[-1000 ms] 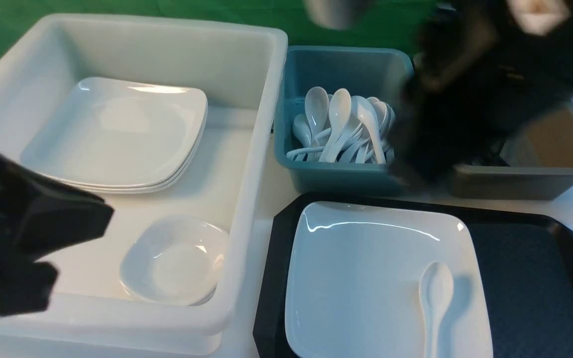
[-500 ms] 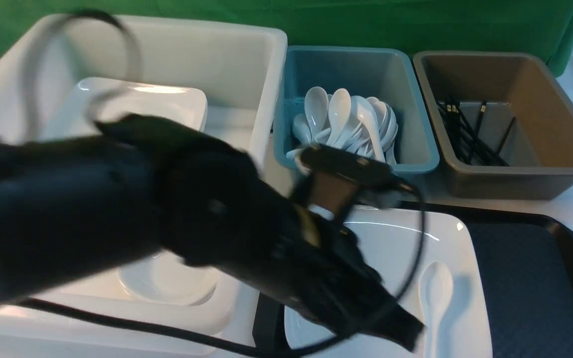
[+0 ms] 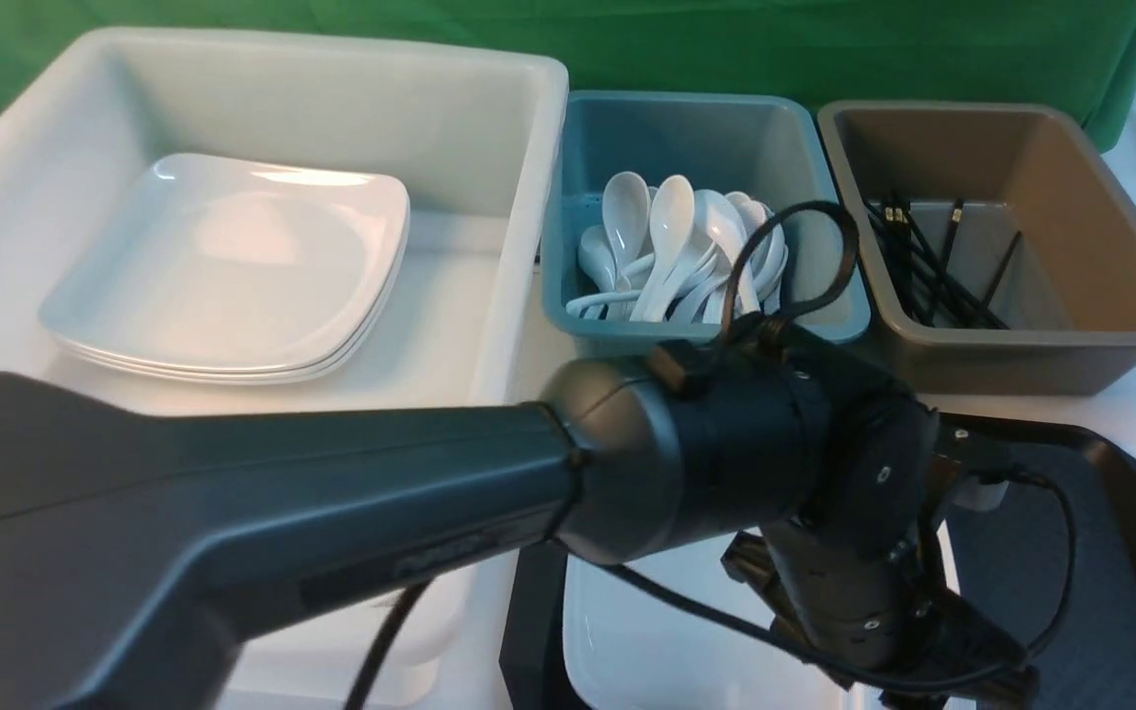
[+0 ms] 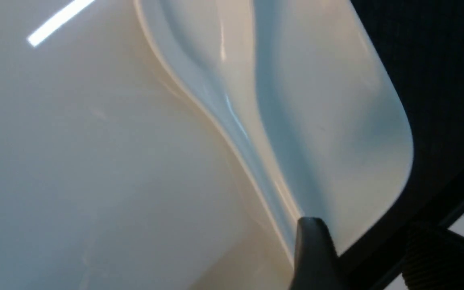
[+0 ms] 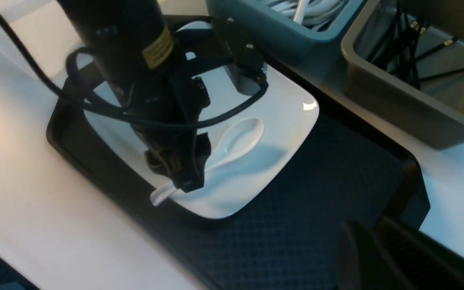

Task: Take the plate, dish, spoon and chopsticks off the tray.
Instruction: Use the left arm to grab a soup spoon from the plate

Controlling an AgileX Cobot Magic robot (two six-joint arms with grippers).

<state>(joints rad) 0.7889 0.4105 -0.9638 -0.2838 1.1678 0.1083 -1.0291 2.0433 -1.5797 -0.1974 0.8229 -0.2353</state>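
Observation:
The white plate [image 5: 288, 117] lies on the black tray [image 5: 296, 209], with the white spoon [image 5: 238, 137] resting on it. My left arm reaches across the front view and hides most of the plate [image 3: 647, 631]. My left gripper [image 5: 179, 181] stands low over the spoon's handle, fingers apart and open [image 4: 373, 241], beside the plate's edge; contact is unclear. Black chopsticks [image 3: 933, 266] lie in the brown tub. The dish is hidden behind the arm. My right gripper [image 5: 373, 245] hovers over the tray's right part, its dark fingers close together.
A big white tub [image 3: 529, 197] at the left holds stacked plates [image 3: 223, 266]. A teal tub [image 3: 706, 335] with several spoons and a brown tub [image 3: 1120, 325] stand just behind the tray. The left arm's cable [image 3: 805, 256] loops above the teal tub.
My left arm has swung from the white tub across to the tray and dropped onto the plate, its jaws opening. The right arm has pulled back from the tubs, out of the front view.

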